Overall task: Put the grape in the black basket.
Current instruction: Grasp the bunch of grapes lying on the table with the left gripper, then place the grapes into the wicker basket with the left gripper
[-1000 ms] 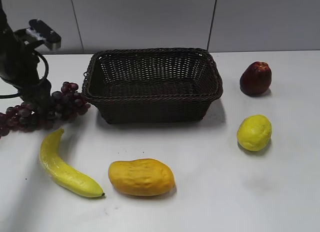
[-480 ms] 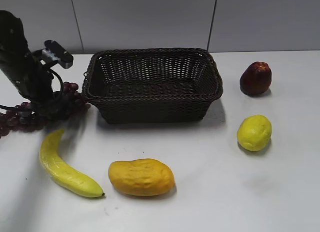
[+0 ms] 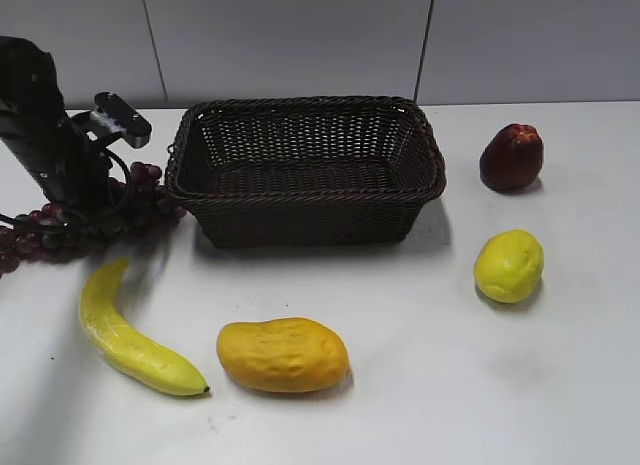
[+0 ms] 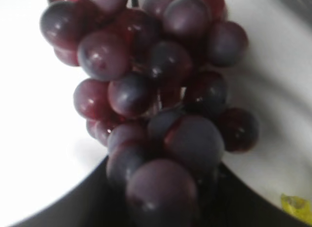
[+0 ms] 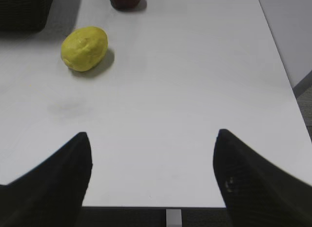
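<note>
You see the dark woven wicker basket [image 3: 305,170] w/ nothing inside. Dark purple-maroon grape bunch [image 4: 151,105] lies on white counter [image 3: 420,365] left of basket, under left gripper [image 3: 90,210], which is closing on it. Right gripper [image 5: 152,180] spread apart.

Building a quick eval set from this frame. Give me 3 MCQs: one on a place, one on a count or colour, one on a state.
1. Where does the grape lie?
A. inside the black basket
B. on the table, left of the black basket
C. beside the lemon

2. How many yellow or orange fruits are on the table?
A. one
B. three
C. five

3. How does the right pincer stand?
A. open, holding nothing
B. shut on the lemon
C. shut on the red fruit

Key:
1 B: the bunch sits left of the black basket, under the left arm.
2 B: banana, mango, lemon.
3 A: the right pincer has its fingers wide apart over bare table.
</note>
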Robot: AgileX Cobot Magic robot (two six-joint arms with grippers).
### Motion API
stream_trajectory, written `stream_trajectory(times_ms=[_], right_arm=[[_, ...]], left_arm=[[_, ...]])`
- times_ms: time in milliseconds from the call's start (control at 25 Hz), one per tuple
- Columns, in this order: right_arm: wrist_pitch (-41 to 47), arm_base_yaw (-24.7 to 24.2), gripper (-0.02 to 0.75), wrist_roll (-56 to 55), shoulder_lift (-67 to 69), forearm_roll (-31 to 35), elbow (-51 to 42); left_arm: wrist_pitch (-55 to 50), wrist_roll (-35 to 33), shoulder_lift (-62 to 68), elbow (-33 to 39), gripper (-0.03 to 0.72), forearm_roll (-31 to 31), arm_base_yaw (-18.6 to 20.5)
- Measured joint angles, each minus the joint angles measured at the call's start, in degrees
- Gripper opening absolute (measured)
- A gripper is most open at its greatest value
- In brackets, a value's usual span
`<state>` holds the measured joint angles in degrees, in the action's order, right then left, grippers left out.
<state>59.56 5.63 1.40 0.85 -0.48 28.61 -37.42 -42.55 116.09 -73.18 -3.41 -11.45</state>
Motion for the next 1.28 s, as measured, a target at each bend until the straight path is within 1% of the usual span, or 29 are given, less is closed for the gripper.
stream_trajectory(times_ms=[40, 200, 360, 600, 720, 840, 960, 1120, 1280], right_arm=[[0.0, 0.0, 0.588, 0.0, 0.0, 0.0, 0.0], [0.0, 0.0, 0.588, 0.06, 0.0, 0.0, 0.0], [0.0, 0.0, 0.588, 0.06, 0.0, 0.0, 0.0], [0.0, 0.0, 0.588, 0.01, 0.0, 0.0, 0.0], [0.0, 0.0, 0.588, 0.01, 0.0, 0.0, 0.0], [0.0, 0.0, 0.588, 0.01, 0.0, 0.0, 0.0], [0.0, 0.0, 0.588, 0.01, 0.0, 0.0, 0.0], [0.0, 0.0, 0.588, 0.01, 0.0, 0.0, 0.0], [0.0, 0.0, 0.588, 0.01, 0.0, 0.0, 0.0]], left_arm=[[-0.07, 0.0, 0.0, 0.0, 0.274, 0.0, 0.0], [-1.01, 0.0, 0.0, 0.0, 0.274, 0.14, 0.0], [-2.63, 0.0, -1.61, 0.0, 0.267, 1.91, 0.0], [-3.67, 0.0, -8.31, 0.0, 0.26, 3.81, 0.05], [-3.42, 0.0, -12.73, 0.0, 0.258, 6.08, 0.05], [-3.27, 0.34, -16.43, -0.78, 0.258, 7.05, 0.1], [-4.17, 1.27, -18.15, -4.61, 0.258, 7.16, 0.1], [-6.98, 1.9, -18.28, -12.69, 0.258, 6.96, -0.11], [-8.46, 3.72, -18.28, -20.81, 0.258, 7.0, -2.27]])
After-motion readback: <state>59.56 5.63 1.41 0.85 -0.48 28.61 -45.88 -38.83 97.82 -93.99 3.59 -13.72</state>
